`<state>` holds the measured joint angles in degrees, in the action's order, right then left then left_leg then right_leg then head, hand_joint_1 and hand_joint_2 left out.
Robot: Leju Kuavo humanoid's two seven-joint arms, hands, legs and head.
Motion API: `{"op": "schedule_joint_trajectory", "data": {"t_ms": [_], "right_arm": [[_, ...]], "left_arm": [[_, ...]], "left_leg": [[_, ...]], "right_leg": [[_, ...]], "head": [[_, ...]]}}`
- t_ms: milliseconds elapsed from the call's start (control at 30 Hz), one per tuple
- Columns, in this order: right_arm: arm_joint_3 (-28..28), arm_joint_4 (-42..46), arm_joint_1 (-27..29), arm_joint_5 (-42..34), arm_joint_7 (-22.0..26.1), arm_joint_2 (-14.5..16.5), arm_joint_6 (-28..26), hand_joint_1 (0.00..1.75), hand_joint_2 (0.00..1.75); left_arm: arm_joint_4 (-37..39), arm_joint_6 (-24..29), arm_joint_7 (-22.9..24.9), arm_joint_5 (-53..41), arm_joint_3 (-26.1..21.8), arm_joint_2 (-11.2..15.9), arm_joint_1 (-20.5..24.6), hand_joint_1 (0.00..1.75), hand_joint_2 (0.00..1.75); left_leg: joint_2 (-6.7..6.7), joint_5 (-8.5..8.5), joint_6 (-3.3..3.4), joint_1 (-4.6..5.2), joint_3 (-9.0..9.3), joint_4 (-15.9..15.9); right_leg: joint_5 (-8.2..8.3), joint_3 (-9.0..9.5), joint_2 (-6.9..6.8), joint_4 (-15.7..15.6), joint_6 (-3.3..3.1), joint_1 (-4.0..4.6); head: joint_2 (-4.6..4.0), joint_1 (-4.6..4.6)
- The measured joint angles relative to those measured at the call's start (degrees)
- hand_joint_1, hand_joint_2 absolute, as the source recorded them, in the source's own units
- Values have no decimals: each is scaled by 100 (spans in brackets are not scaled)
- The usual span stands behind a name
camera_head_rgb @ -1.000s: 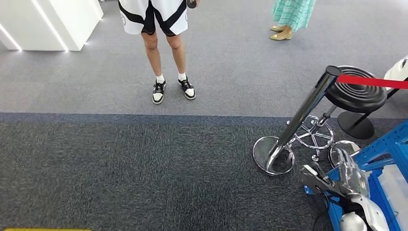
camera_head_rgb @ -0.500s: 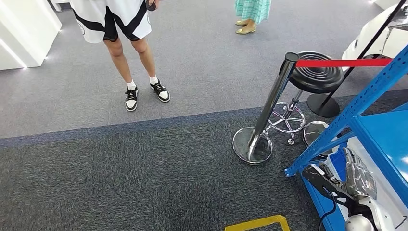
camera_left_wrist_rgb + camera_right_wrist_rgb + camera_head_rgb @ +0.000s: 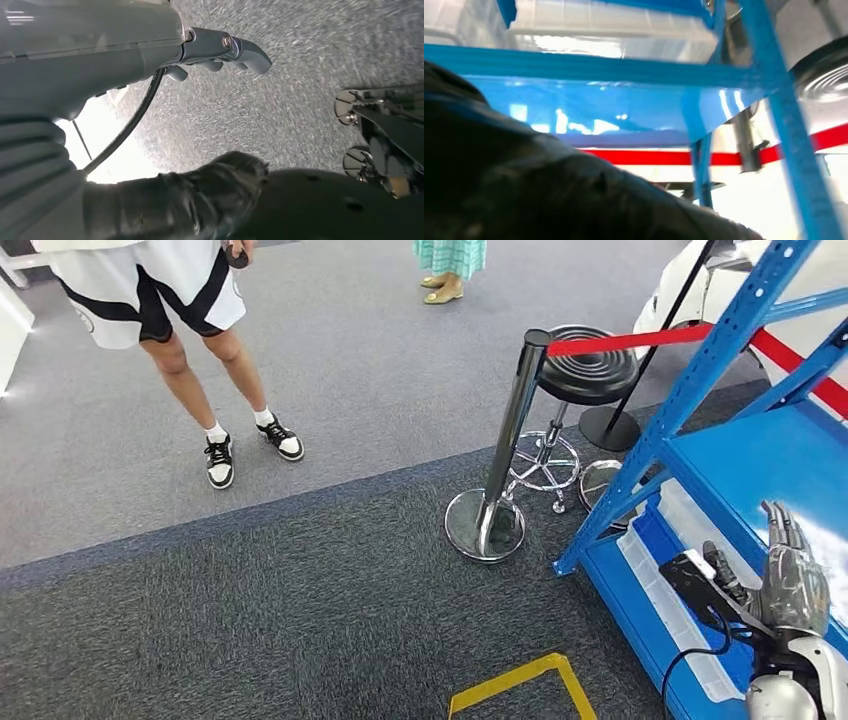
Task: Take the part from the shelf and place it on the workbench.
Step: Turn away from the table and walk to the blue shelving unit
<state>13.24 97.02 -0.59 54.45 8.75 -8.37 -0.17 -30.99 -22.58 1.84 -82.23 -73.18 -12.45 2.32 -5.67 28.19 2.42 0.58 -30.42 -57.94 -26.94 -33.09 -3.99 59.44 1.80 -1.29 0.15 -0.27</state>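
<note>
The right hand (image 3: 795,585) is raised in front of the blue shelf (image 3: 770,455), at its upper deck, fingers spread and holding nothing. The left hand (image 3: 220,47) shows in its wrist view over grey carpet, fingers loosely curled with nothing in them; whether it counts as clenched or slack I cannot tell. The part itself cannot be picked out: pale trays (image 3: 665,610) sit on the lower level of the shelf, but what lies in them is too blurred and too cut off to name. No bench shows, so the task looks to be at its start, with the robot only drawing up to the shelf.

Several things could go wrong from here. The right hand is just beside the shelf's sloping blue brace (image 3: 610,515) and the edge of the upper deck; a reach made at an angle could knock fingers or wrist against the frame. A chrome post (image 3: 505,435) with a red belt (image 3: 625,338), and a black stool (image 3: 588,370), stand near the shelf's corner, so a wide step or turn could catch a base and tip it. A person (image 3: 190,350) stands well apart on the lighter carpet, and another farther off; a swing toward the bench with the part in hand would need that side kept free. The motion blur in both wrist views also suggests aiming a grasp now would be unreliable.
</note>
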Motion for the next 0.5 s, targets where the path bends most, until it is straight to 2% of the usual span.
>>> {"op": "schedule_joint_trajectory", "data": {"t_ms": [67,100,133,167,233,267,300,333,367,400,433,467,500], "right_arm": [[45,66,-25,-12,11,-1,-7,0,0],[66,95,-30,-23,16,-2,-12,0,0],[89,123,-42,-35,17,-3,-18,0,0],[112,145,-57,-48,21,-2,-25,0,0],[153,174,-82,-69,27,0,-33,0,0],[169,178,-86,-78,31,1,-33,0,0],[184,179,-83,-85,33,2,-33,0,0],[198,179,-81,-91,34,2,-33,0,0],[214,180,-81,-96,34,2,-33,0,0],[228,184,-81,-99,34,2,-33,0,0],[240,190,-83,-101,34,2,-33,0,0],[250,195,-85,-102,35,3,-33,0,0],[257,201,-86,-102,35,4,-33,0,0]], "left_arm": [[-1,0,-4,-5,0,-1,18,0,0],[-2,0,-5,-8,0,-1,25,0,0],[-2,0,-7,-10,0,-1,25,0,0],[-3,0,-9,-14,0,-1,20,0,0],[-2,0,-12,-29,0,-1,5,0,0],[-1,0,-13,-39,0,-1,1,0,0],[-1,1,-13,-48,0,-1,-3,0,0],[-1,1,-13,-53,0,-1,-7,0,0],[-1,2,-13,-54,0,-1,-10,0,0],[-1,2,-13,-54,0,-1,-14,0,0],[-1,4,-13,-55,0,1,-19,0,0],[-1,5,-13,-55,0,3,-21,0,0],[-1,7,-14,-56,0,5,-19,0,0]], "left_leg": [[-95,25,-55,8,28,-4],[-85,55,-90,-2,35,-30],[0,132,-126,-16,10,-115],[137,272,-159,-34,-67,-305],[424,676,-201,-62,-392,-1012],[481,833,-207,-68,-574,-1393],[501,887,-205,-70,-694,-1638],[510,818,-193,-71,-712,-1668],[528,642,-172,-70,-619,-1463],[594,404,-139,-69,-443,-1075],[719,219,-102,-68,-258,-664],[822,89,-73,-66,-116,-327],[900,30,-53,-58,-33,-119]], "right_leg": [[8,-20,107,-3,-78,12],[21,-22,164,-13,-109,1],[37,-26,225,-24,-146,-11],[55,-33,281,-34,-182,-27],[81,-68,397,-37,-229,-26],[89,-87,463,-35,-240,-19],[96,-98,536,-33,-245,-11],[100,-101,612,-30,-246,-4],[103,-98,688,-27,-244,1],[107,-92,763,-24,-239,4],[113,-93,830,-22,-226,8],[123,-101,895,-19,-207,8],[136,-115,950,-19,-179,3]], "head": [[0,-3],[0,-3],[0,-4],[-1,-4],[-1,-5],[-1,-5],[0,-4],[0,-4],[0,-5],[0,-5],[0,-4],[0,-3],[0,-2]]}}
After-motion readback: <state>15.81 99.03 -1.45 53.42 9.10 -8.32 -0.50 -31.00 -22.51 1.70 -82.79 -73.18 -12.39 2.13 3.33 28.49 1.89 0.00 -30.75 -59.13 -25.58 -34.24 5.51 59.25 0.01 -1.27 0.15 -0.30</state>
